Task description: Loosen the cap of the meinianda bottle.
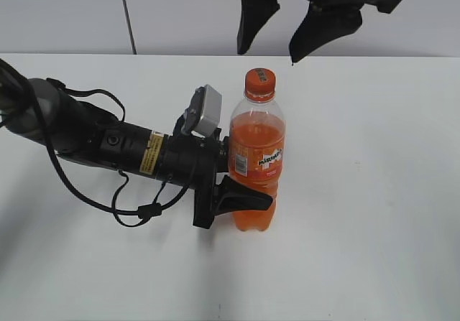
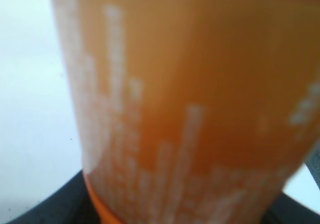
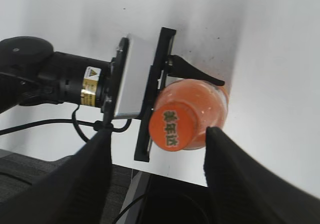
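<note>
Meinianda bottle [image 1: 256,159] stands upright on the white bench [image 1: 374,192], cap [image 1: 260,82] on top and looking fully seated. Left gripper [image 1: 241,181] comes in from the bottle's left w/ its fingers [image 1: 248,197] pinching the lower body just under the label; the left wrist view is only a blurred orange wall, so grip depth can't be read there. Right gripper [image 3: 157,149] hangs above the cap, fingers [image 3: 227,174] spread wide, one either side of the cap in the right wrist view, not touching it. Risks, as I judge them: 1) right fingers look off-centre vs the cap, which sits nearer one finger, so on closing one pad could land first and shove the neck sideways, tipping the bottle in the left grip. 2) left hold is low on a soft, ridged wall; twist torque at the cap may spin the whole bottle inside those fingers rather than break the seal. 3) squeezing harder to stop that could crush the body, and fizzy drink may spurt once the cap lets go. 4) coming down too far would put the pads on the neck ring, not the cap's ribbed edge, so they'd slip.
</note>
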`<state>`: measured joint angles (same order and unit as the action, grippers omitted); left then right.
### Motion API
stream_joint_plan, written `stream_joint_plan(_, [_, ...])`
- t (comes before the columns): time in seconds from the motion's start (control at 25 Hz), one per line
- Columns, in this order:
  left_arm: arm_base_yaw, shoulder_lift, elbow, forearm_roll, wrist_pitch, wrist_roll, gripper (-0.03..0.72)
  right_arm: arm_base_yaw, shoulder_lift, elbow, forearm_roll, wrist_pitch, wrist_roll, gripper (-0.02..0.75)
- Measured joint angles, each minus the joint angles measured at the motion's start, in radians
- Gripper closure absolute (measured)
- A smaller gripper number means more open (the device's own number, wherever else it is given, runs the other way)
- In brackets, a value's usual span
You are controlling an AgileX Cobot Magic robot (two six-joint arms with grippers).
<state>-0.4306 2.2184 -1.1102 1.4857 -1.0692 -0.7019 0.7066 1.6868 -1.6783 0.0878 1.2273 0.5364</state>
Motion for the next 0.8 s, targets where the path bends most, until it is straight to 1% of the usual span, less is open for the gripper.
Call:
stream_joint_plan(0.2, [0.000,0.000,0.000,0.000,0.000,0.000,0.288,0.000,0.002,0.008,-0.047,0.000,0.055,0.300])
stream_joint_plan(0.8, [-0.001,0.000,0.000,0.000,0.000,-0.001,0.288,0.013,0.065,0.008,-0.036,0.000,0.069,0.300])
